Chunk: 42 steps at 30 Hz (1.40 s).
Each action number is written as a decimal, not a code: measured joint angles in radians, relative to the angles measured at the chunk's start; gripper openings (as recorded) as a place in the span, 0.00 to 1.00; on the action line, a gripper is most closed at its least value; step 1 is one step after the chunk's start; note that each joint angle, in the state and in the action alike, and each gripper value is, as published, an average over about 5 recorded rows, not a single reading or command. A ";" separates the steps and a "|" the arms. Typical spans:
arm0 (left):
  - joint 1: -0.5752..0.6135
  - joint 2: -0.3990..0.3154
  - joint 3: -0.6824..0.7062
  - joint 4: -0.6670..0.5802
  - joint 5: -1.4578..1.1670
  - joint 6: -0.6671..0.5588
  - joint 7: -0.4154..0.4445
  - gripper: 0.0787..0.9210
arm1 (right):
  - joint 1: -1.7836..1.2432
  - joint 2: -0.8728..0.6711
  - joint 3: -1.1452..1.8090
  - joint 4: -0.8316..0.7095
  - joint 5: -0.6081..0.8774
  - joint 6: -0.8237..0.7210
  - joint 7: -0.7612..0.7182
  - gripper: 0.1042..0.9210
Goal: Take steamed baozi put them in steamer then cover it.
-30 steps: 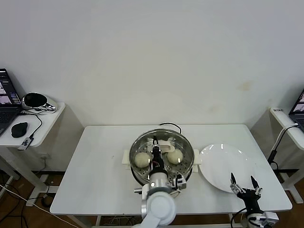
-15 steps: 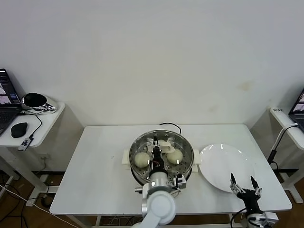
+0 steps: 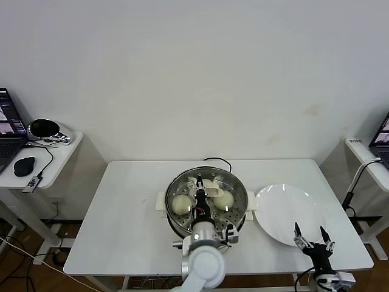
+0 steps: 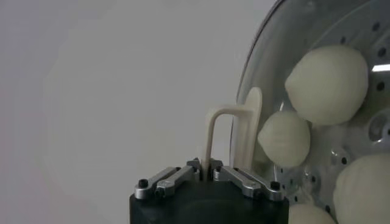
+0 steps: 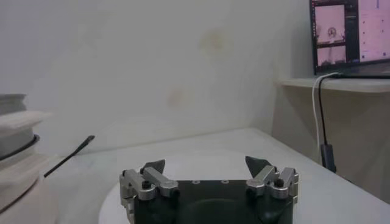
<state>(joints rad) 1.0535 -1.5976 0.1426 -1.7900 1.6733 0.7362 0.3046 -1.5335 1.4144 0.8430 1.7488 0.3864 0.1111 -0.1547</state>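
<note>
Cover [image 3: 209, 193] sits on the steamer [image 3: 240, 210] directly under your left gripper [image 4: 206, 167], whose jaws are pinched on its bar handle [image 4: 234, 137], while your right gripper [image 5: 207, 165] idles wide beside the plate [image 3: 285, 213].

You have the steamer [image 3: 206, 201] mid-surface [image 3: 121, 231] with baozi [image 3: 181, 205] inside under the cover [image 3: 228, 185], the plate [image 3: 285, 213] just right of it, and the right end effector [image 3: 311, 234] before that plate.
</note>
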 measured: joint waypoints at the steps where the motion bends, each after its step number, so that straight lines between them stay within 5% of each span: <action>1: 0.001 0.000 0.001 0.000 0.000 0.000 -0.001 0.08 | 0.000 0.000 0.000 0.000 0.000 0.000 0.000 0.88; 9: 0.003 0.000 0.006 -0.002 -0.001 0.001 -0.004 0.14 | 0.000 0.000 0.000 0.000 0.000 0.001 0.000 0.88; 31: 0.076 0.040 0.077 -0.138 -0.007 0.001 0.008 0.86 | -0.013 -0.006 0.016 0.002 0.004 0.003 0.000 0.88; 42: 0.147 0.090 0.045 -0.292 -0.088 0.000 -0.056 0.88 | -0.033 -0.011 0.010 0.022 0.001 0.003 -0.011 0.88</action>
<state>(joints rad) 1.2002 -1.5074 0.1876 -2.0818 1.5855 0.7359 0.2486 -1.5669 1.4029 0.8526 1.7708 0.3870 0.1138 -0.1659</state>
